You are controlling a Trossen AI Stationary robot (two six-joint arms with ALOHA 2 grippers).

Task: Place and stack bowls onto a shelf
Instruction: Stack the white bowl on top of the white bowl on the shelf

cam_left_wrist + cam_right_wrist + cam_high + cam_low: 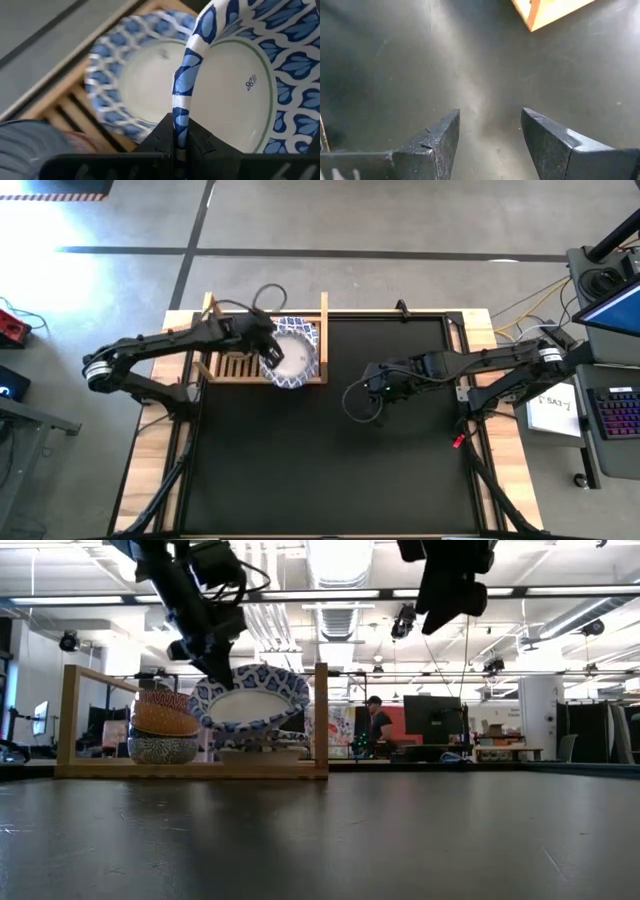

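The left gripper (176, 145) pinches the rim of a white bowl with a blue leaf pattern (235, 85), holding it tilted above the right half of the wooden shelf (190, 769). Below it lies another blue-rimmed bowl (135, 75), possibly on more bowls. Small bowls (164, 732) are stacked at the shelf's left end. The right gripper (490, 145) hangs spread over the dark table (330, 460), empty.
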